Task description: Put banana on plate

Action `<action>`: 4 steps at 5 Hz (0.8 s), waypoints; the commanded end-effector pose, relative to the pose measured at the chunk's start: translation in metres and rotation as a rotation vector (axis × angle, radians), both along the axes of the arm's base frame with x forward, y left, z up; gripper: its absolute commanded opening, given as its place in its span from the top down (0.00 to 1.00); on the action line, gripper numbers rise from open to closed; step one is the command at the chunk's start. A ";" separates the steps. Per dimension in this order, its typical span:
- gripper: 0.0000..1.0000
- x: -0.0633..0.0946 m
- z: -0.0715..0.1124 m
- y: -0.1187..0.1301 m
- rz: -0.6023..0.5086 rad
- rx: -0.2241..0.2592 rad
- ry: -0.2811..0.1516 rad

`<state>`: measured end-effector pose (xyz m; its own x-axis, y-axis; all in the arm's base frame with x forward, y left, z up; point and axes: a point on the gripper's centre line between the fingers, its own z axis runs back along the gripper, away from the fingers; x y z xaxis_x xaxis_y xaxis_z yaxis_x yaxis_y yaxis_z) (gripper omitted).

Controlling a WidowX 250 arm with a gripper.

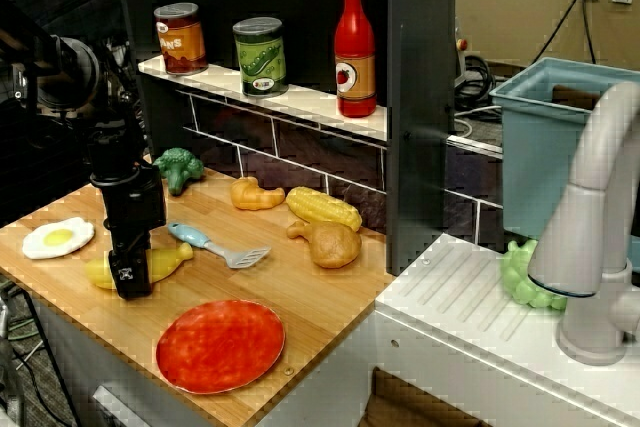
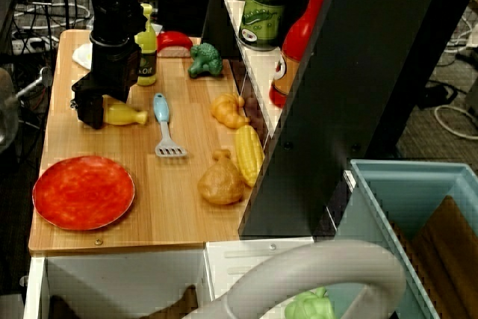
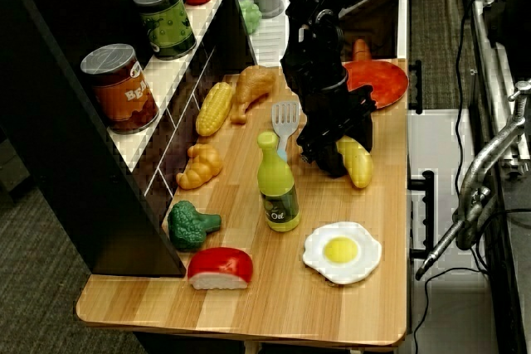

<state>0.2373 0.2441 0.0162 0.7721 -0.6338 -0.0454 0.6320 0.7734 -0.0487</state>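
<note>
- The wooden counter [image 1: 330,292] carries everything; its front edge runs just past the plate.
- The plate [image 1: 220,344], red-orange, sits bare near the counter's front edge, close to the banana but not touching it.
- The gripper [image 1: 131,282] stands upright over the banana's middle, jaws straddling it; whether they are clamped I cannot tell.
- The banana [image 1: 165,264] lies flat near the counter's left end, between the fried egg [image 1: 58,237] and the blue spatula [image 1: 218,246].
- Risk: the smooth curved plastic could twist or slip out during lifting, dropping short of the plate or rolling off the edge.
</note>
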 end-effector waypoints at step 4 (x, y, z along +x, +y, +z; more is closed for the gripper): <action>1.00 -0.006 0.063 -0.088 -0.020 -0.029 -0.023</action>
